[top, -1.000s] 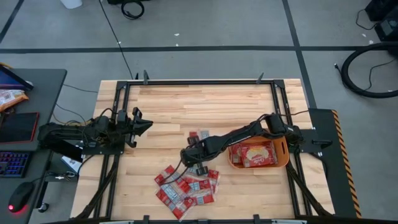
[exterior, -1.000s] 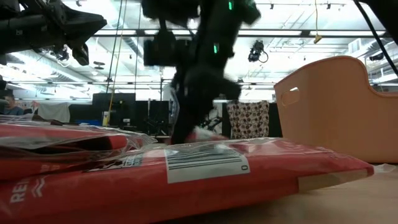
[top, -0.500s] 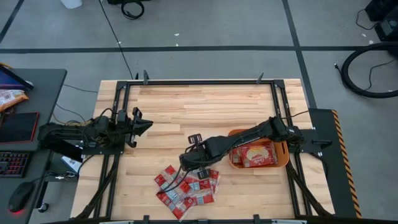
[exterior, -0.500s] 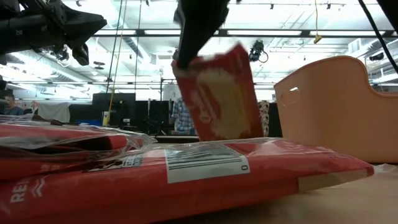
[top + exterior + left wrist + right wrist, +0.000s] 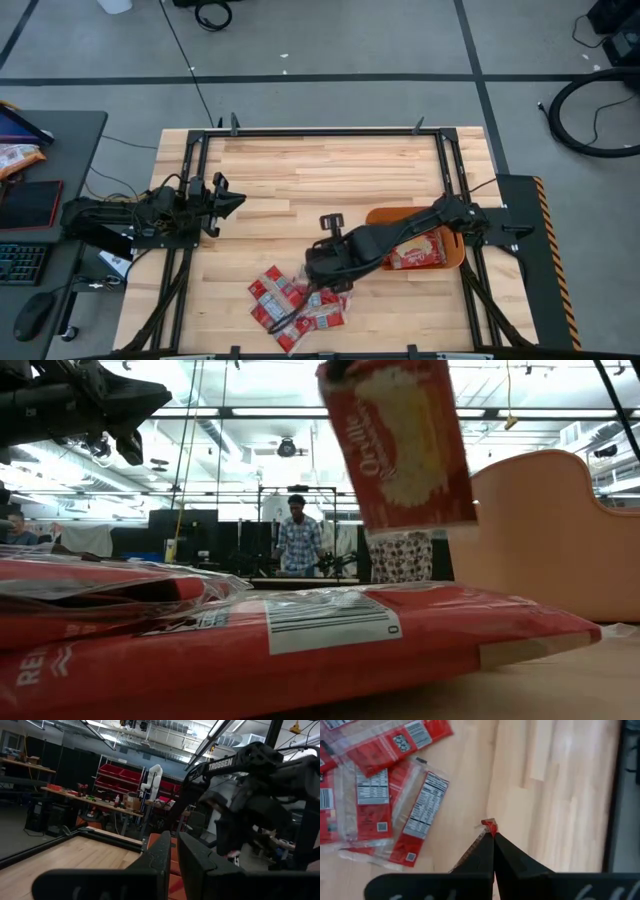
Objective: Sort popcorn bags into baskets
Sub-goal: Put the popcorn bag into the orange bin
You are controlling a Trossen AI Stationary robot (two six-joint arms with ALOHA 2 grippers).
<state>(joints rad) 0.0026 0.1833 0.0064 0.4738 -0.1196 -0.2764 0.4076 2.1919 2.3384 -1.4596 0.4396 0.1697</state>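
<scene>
The right tool (image 5: 492,836) hangs above the wooden table (image 5: 330,170), over the near middle part of it, just beside the pile of popcorn bags (image 5: 295,305). Its two dark fingers are pressed together on the corner of one red popcorn bag (image 5: 400,445); in the right wrist view only a small red tip of this bag shows between the fingertips. In the low view the held bag hangs in the air, a little tilted, with its lower edge above the bags that lie on the table (the brand name on it cannot be read fully).

The pile lies on the near side of the table, between the two arms but closer to the right one. The bags there are red with clear edges and white label patches, and several overlap each other. The right wrist view shows some of them lying flat with the labels up.

The orange basket (image 5: 455,245) stands at the right side of the table, partly under the right arm, and red bags already lie inside it.

The left tool (image 5: 232,200) waits at the left side of the table, well apart from the pile; its fingers seem pressed together and hold nothing.

A person (image 5: 298,545) stands far in the room behind the table.
</scene>
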